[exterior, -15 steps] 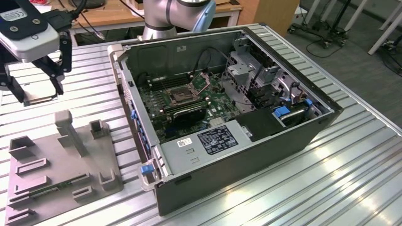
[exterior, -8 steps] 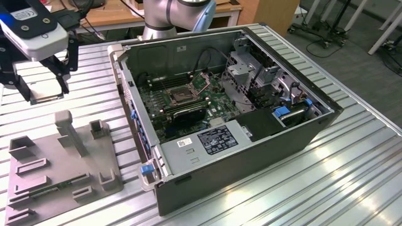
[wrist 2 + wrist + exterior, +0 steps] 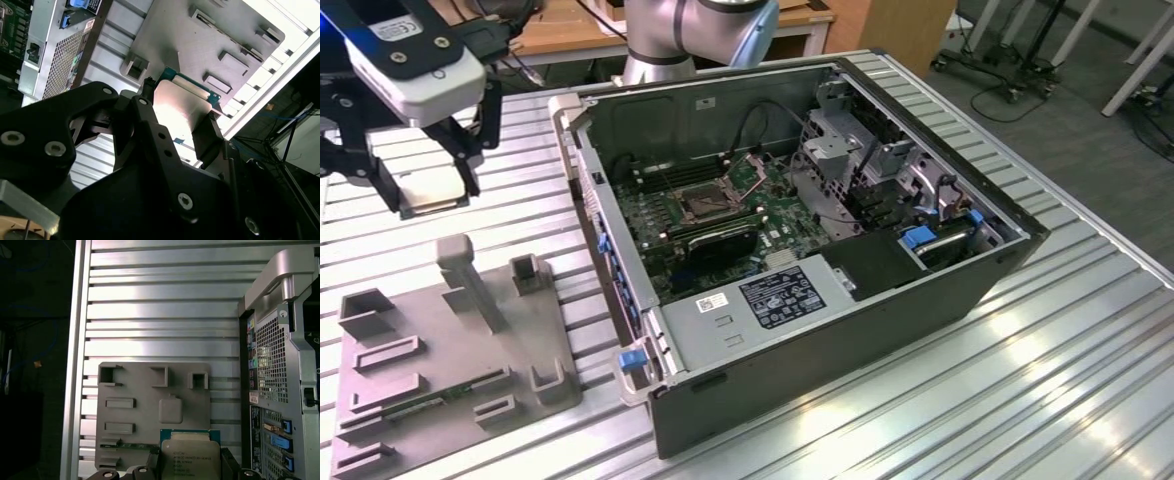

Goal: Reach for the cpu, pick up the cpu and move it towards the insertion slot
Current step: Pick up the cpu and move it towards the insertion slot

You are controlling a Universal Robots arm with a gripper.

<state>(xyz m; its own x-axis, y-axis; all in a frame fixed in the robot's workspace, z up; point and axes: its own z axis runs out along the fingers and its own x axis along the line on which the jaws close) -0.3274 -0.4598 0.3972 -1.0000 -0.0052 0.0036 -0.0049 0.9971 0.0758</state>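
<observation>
The cpu (image 3: 190, 456), a thin flat square chip with a pale silver metallic face and a green edge, is gripped between the black jaws of the gripper (image 3: 182, 127), which are clenched on its opposite sides. In the exterior view it is held raised above the ribbed aluminium tabletop (image 3: 1067, 340), at that view's left, well apart from the open computer case (image 3: 854, 300). Fine print is seen on the chip's face but cannot be made out. Below it a grey moulded holder tray (image 3: 150, 405) with square pockets and slots is laid. Inside the case, the insertion slot (image 3: 698, 205) is seen as a dark square socket framed in silvery metal on green circuit board.
</observation>
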